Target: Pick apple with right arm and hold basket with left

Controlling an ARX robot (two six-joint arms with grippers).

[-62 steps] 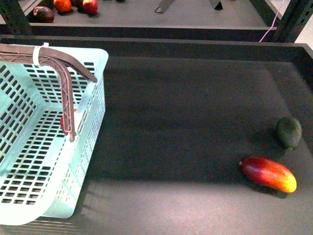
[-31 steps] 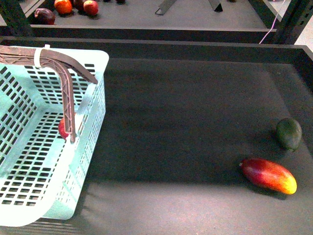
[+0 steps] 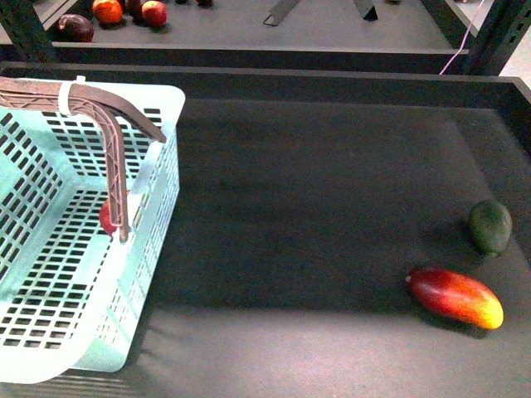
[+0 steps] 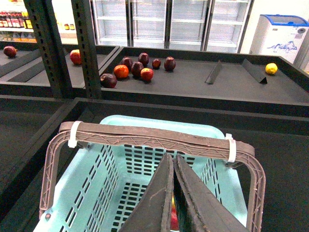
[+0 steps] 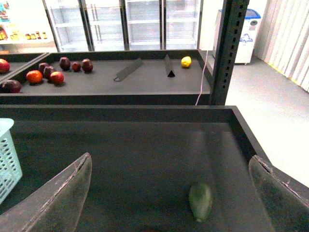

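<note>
Dark shelf (image 3: 315, 191), apple (image 3: 107, 217) unmoved in basket (image 3: 158, 108)

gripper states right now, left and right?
Left gripper: shut, fingers pressed together above the basket, holding nothing.
Right gripper: open, fingers wide apart, empty, above the avocado.

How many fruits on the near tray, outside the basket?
2: mango near the front right, avocado just behind it. Apple sits inside the basket; none seems hidden.

A shop: glass-door fridges (image 4: 169, 21) at 12 o'clock, produce shelf (image 4: 193, 82) with fruit (image 4: 137, 70), shopping basket (image 3: 158, 108).
</note>
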